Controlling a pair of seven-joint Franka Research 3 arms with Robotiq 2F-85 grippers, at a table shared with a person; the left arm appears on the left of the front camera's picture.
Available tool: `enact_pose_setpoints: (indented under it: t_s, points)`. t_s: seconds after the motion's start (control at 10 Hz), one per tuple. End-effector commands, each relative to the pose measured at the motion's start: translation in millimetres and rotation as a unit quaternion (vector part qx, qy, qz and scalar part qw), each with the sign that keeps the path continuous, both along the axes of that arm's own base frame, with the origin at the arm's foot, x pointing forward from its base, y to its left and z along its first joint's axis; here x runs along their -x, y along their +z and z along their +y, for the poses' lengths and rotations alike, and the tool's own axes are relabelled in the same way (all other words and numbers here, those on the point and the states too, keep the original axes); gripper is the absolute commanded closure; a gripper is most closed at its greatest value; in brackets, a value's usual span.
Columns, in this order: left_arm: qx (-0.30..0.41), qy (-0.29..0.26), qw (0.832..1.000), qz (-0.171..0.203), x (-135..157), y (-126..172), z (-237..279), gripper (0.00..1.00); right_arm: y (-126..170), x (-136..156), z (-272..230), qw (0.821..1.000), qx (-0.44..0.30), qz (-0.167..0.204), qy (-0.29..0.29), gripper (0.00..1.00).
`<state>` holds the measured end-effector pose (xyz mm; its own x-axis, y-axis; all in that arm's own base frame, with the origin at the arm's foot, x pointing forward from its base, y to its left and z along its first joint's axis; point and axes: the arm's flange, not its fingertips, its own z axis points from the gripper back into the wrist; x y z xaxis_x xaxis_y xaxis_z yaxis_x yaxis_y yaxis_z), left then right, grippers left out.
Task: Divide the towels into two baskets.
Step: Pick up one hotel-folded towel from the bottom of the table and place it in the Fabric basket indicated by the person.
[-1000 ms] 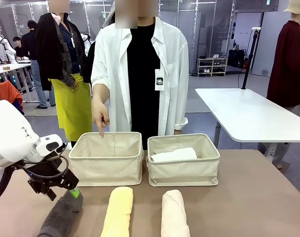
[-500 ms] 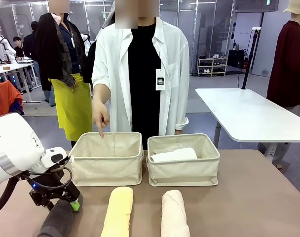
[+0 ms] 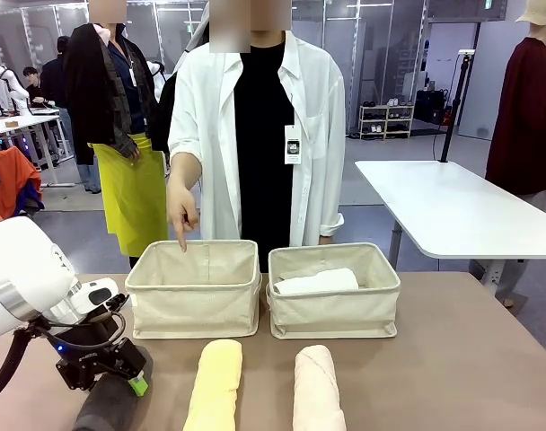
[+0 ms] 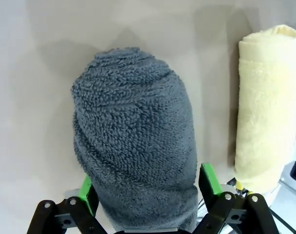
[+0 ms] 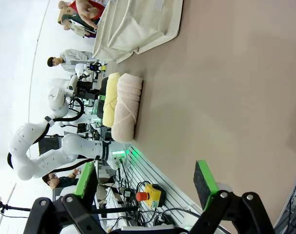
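- The grey towel (image 3: 110, 406) lies on the table (image 3: 453, 359) near its left front corner; its near end is cut off by the bottom edge of the front view.
- The left gripper (image 4: 148, 183) stands over this towel with one green pad on each side of the roll (the pads are very close to the cloth, but I cannot tell if they press it already).
- The yellow towel (image 3: 215, 382) lies just beside the grey one, with a narrow strip of bare table between them; the pink towel (image 3: 316, 386) is further to the right, and both are cut off at the bottom.
- The white towel (image 3: 316, 282) is in the right basket (image 3: 336, 314), partly hidden by the front wall.
- The left basket (image 3: 194, 305) stands just beside it; its front wall hides the bottom.
- The person's hand (image 3: 181, 215) points down at the far rim of the left basket.
- The right gripper (image 5: 145, 178) is wide apart, holds nothing, and hangs above open table.
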<state>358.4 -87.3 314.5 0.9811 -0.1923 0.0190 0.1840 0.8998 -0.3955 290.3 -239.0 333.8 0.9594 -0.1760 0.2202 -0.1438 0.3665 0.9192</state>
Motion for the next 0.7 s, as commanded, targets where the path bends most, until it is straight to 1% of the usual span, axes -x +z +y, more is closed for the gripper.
enact_pose_setpoints:
  t_s: [0.0,0.1,0.2,0.3,0.4,0.5,0.6]
  points:
    - [0.003,-0.011,1.0,-0.014,68.4,-20.0,16.6,0.12,2.9,2.3,1.6,1.0,0.001,-0.005,-0.002,0.0]
    - [0.002,-0.005,1.0,-0.025,66.6,-18.1,18.4,0.2,2.9,2.3,1.6,1.0,0.001,-0.005,-0.002,0.0]
    - [0.004,-0.001,1.0,-0.025,65.7,-16.8,18.7,0.32,2.9,2.3,1.6,1.0,0.001,-0.005,-0.002,0.0]
    - [0.009,-0.001,1.0,-0.024,65.3,-16.2,18.8,0.39,2.9,2.3,1.6,1.0,0.001,-0.005,-0.002,0.0]
    - [0.007,-0.002,1.0,-0.025,65.1,-15.3,18.9,0.51,2.9,2.3,1.6,1.0,0.001,-0.005,-0.002,0.0]
    - [0.008,-0.001,1.0,-0.025,63.9,-14.7,18.7,0.59,2.9,2.3,1.6,1.0,0.001,-0.005,-0.002,0.0]
    - [0.011,0.001,1.0,-0.022,62.8,-13.0,17.9,0.71,2.9,2.3,1.6,1.0,0.001,-0.005,-0.002,0.0]
